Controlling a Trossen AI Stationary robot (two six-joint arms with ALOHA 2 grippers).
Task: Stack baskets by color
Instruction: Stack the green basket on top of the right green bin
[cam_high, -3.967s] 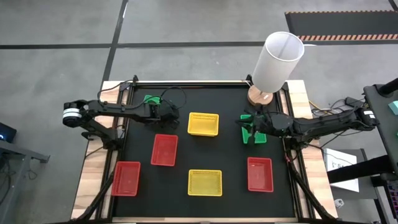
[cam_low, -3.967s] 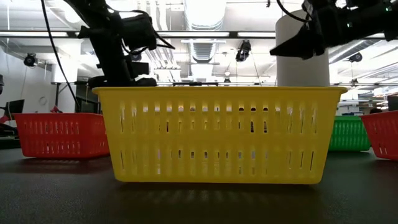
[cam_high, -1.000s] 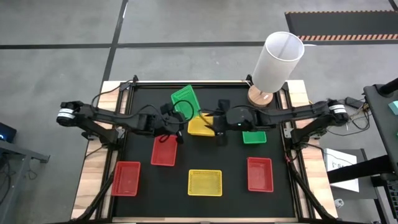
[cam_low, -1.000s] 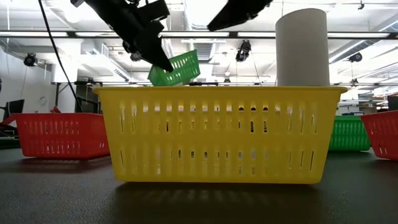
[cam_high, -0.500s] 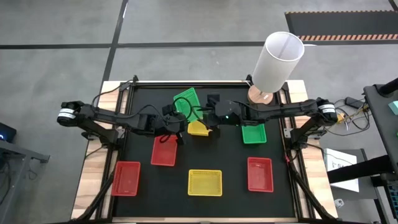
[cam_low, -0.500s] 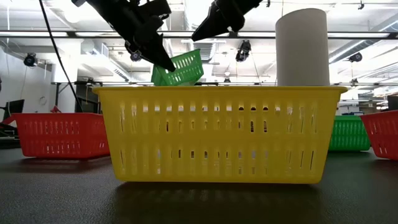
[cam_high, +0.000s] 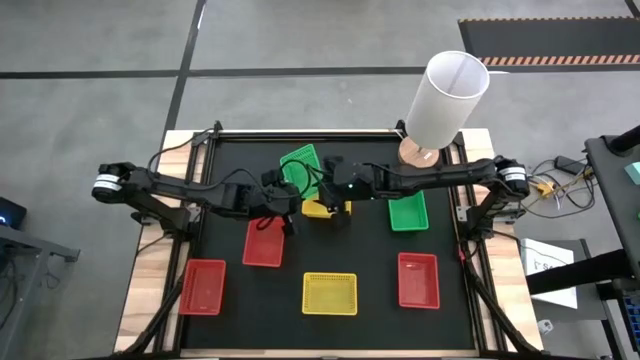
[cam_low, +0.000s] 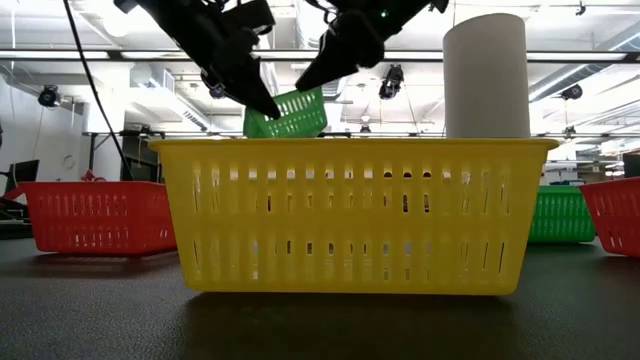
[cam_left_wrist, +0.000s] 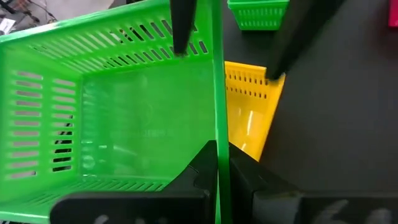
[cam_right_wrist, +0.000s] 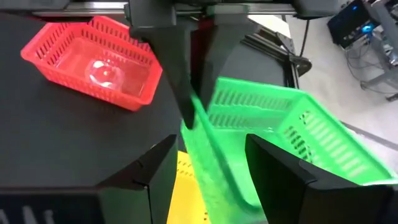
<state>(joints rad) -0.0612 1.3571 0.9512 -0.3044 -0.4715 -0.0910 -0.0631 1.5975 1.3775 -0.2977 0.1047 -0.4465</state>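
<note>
From above, our left end effector (cam_high: 283, 196) is clenched on the rim of a green basket (cam_high: 300, 164) held tilted in the air, just on the far side of the yellow basket (cam_high: 318, 208) at mid-surface. Our right end effector (cam_high: 331, 178) has swept in over the last few seconds from beside the tall white cylinder (cam_high: 444, 100) and now sits spread wide against the lifted basket's near edge. A second green basket (cam_high: 407, 210) lies flat just in front of the cylinder. Another yellow basket (cam_high: 329, 292) and three red ones (cam_high: 264, 241) lie nearer us, all single.

At surface level, the near yellow basket (cam_low: 352, 214) fills the picture; above its rim the green basket (cam_low: 288, 113) hangs tilted, the left end effector (cam_low: 262, 100) gripping one side, the right end effector (cam_low: 318, 75) now arriving at the other.

The left wrist view shows our two fingers (cam_left_wrist: 198, 176) pinched either side of the green basket's (cam_left_wrist: 112, 118) wall, with the mid-surface yellow basket (cam_left_wrist: 252, 121) below it and the resting green one (cam_left_wrist: 258, 14) beyond.

The right wrist view shows our fingers (cam_right_wrist: 273, 174) released and straddling the green basket's (cam_right_wrist: 280, 137) wall, not yet closed; a red basket (cam_right_wrist: 90, 59) lies beyond.

We judge this to be a hand-over in the air: once the right takes it, the basket can go onto the green one by the cylinder. No stack is visibly built yet.
</note>
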